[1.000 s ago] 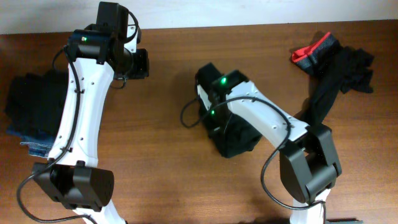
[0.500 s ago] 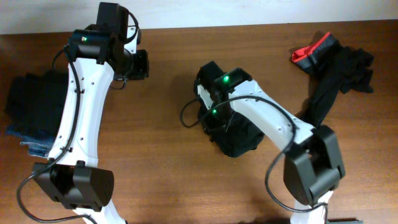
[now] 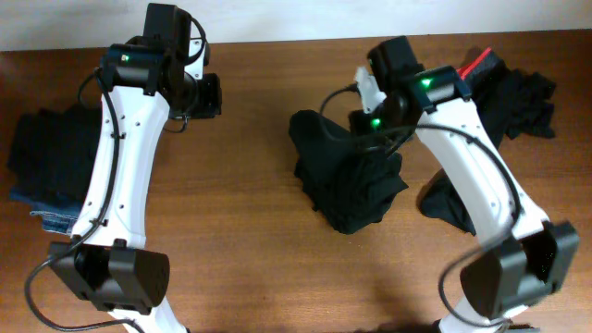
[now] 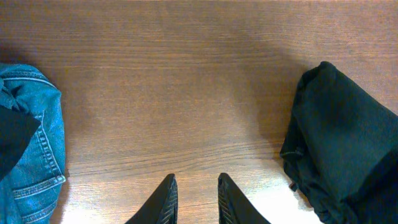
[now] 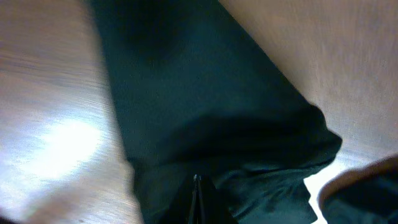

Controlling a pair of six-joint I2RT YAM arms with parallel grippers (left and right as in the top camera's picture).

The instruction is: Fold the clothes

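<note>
Right wrist view is coming through blurred, but right gripper [image 5: 196,186] is seeming shut and empty above black garment [image 3: 347,185], lying at table [image 3: 250,231] ctr. I'm judging: grip edge, then raise slow toward 12 o'clock, keeping cloth taut, no snagging. Left gripper [image 4: 195,182] is hanging at 11 o'clock, barely parted, empty.

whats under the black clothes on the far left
Only blue denim jeans show, sticking out at the near edge beneath the black clothes; anything else underneath is covered.
</note>
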